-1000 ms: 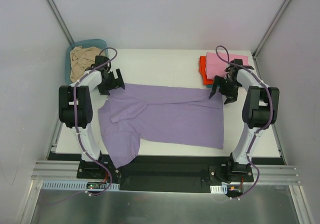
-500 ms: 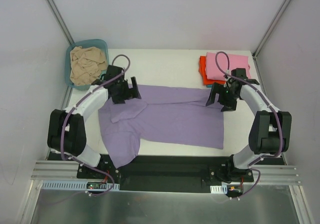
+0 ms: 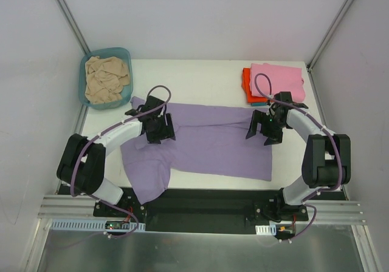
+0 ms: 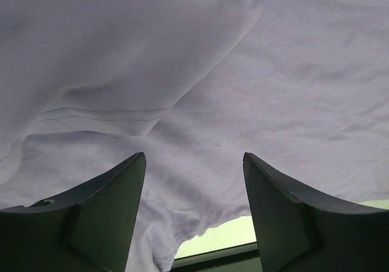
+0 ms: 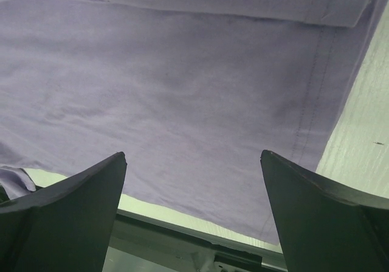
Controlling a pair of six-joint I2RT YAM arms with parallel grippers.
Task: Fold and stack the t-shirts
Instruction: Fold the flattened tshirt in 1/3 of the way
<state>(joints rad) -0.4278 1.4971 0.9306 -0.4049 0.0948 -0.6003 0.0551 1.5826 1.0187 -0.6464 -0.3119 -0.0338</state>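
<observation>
Hovers the left gripper (image 3: 159, 128) (image 4: 194, 156) low over the left part of the lavender t-shirt (image 3: 206, 141) and the right gripper (image 3: 262, 129) (image 5: 193, 153) near its right edge, both with jaws apart and nothing pinched between them. Shows that shirt spread on the white table (image 3: 200, 78), its near-left corner drooping past the front edge. Places a pink t-shirt (image 3: 279, 78) atop an orange-red t-shirt (image 3: 246, 85) far right, a beige t-shirt (image 3: 104, 81) bunched in the teal basin (image 3: 124, 54).

A lab cell: white panels (image 3: 200, 17), aluminium rails (image 3: 73, 206).
</observation>
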